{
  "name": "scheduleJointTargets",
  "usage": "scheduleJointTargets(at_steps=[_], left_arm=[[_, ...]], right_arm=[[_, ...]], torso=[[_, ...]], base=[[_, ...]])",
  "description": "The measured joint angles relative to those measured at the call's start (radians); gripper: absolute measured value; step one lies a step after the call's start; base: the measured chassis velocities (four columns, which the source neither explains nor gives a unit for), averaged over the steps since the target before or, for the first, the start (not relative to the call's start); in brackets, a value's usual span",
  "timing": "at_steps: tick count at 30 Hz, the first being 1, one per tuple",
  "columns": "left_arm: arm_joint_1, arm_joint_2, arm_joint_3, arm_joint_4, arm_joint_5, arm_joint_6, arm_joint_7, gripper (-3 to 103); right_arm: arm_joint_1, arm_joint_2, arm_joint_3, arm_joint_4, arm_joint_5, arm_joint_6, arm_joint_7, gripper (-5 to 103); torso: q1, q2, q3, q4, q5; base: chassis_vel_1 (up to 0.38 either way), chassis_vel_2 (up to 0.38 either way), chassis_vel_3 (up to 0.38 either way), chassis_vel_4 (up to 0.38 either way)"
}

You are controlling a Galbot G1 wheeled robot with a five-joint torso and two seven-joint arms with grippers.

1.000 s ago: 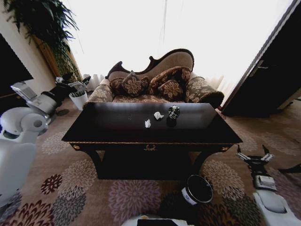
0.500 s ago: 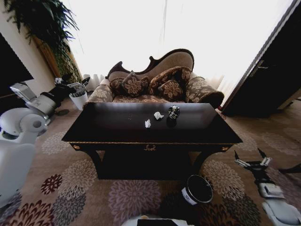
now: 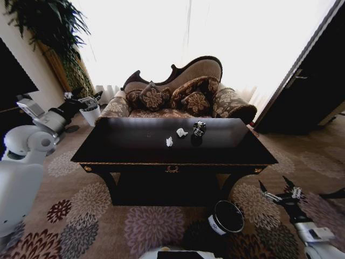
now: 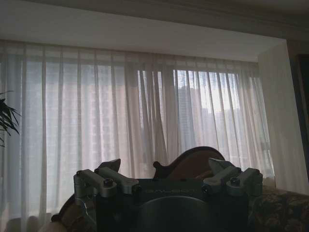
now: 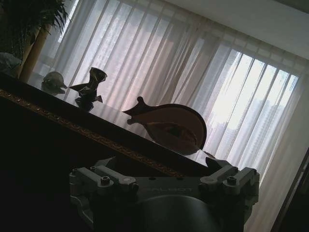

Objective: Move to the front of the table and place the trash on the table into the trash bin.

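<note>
The left arm's black-and-grey metal gripper (image 4: 166, 174) is seen with its fingers spread wide apart and nothing held between them. Beyond it, the curved dark wooden crest of a sofa back (image 4: 193, 162) is seen. Behind that, sheer white pleated curtains (image 4: 120, 116) are lit by daylight. Dark green plant leaves (image 4: 6, 118) are seen at the edge.

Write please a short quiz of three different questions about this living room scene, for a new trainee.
1. True or false: the trash bin stands on the carpet in front of the table.
2. How many white paper balls lie on the table? A) two B) five
3. Fill in: the shiny lump lies on the table beside the paper balls, toward the robot's ____ side.

Key: 1 true; 2 A; 3 right. Both the left claw and the right claw are open and empty.
</note>
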Motion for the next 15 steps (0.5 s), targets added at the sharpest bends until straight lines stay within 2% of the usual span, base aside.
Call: scheduleJointTargets(at_steps=[8,15], left_arm=[[0.025,-0.008,-0.018,0.011,0.016,-0.013,0.01,100],[0.035,-0.007,-0.02,0.011,0.019,-0.014,0.011,100]], right_arm=[[-0.167,0.039,0.012,0.201,-0.003,0.022,0.037,100],[-0.251,0.035,0.025,0.335,0.021,0.037,0.067,100]], torso=[[0.0,0.0,0.0,0.0001,-0.0002],[0.0,0.0,0.0,-0.0001,0.0]], base=[[0.0,0.0,0.0,0.0],[0.0,0.0,0.0,0.0]])
